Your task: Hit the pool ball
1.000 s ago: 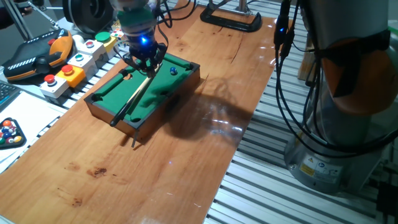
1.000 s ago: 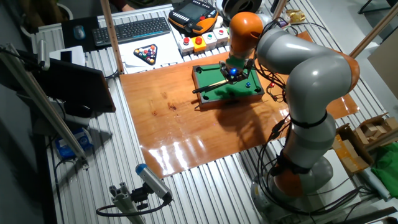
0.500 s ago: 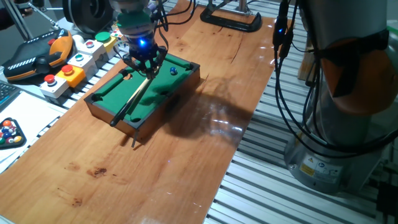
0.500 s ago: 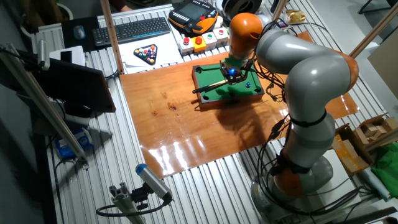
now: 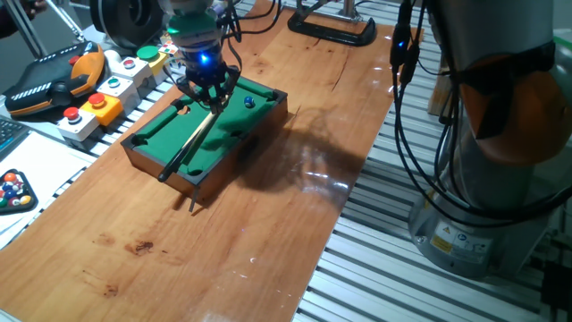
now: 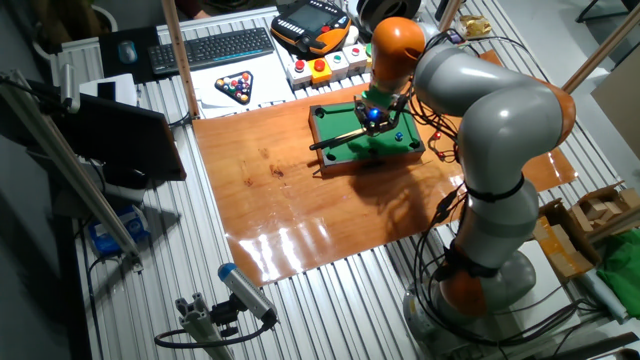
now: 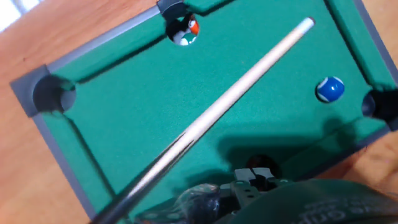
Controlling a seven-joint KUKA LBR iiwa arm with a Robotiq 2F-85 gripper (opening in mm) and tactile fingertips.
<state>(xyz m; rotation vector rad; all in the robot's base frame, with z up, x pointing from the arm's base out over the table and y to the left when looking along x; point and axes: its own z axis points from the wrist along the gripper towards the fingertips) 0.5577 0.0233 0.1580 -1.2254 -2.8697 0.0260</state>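
Observation:
The pool ball (image 7: 329,89) is small, glossy and blue, and lies on the green felt close to a corner pocket of the miniature pool table (image 5: 143,148). It also shows in both fixed views (image 5: 249,102). A pale cue (image 7: 236,93) lies slantwise across the felt, its tip pointing past the ball, its butt over the table's rim (image 5: 179,159). My gripper (image 5: 212,98) hangs low over the felt beside the cue, left of the ball and apart from it. Its fingers look closed together and empty. In the hand view the gripper (image 7: 256,177) is a dark blur at the bottom edge.
An orange-and-white ball (image 7: 185,31) sits in a side pocket. A button box (image 5: 107,89) and a teach pendant (image 5: 54,80) stand behind the pool table. A black triangle of racked balls (image 5: 13,190) lies at the left. The robot's base and cables (image 5: 492,134) are at the right.
My gripper has not shifted sideways over the felt. The cue and the blue ball have not moved.

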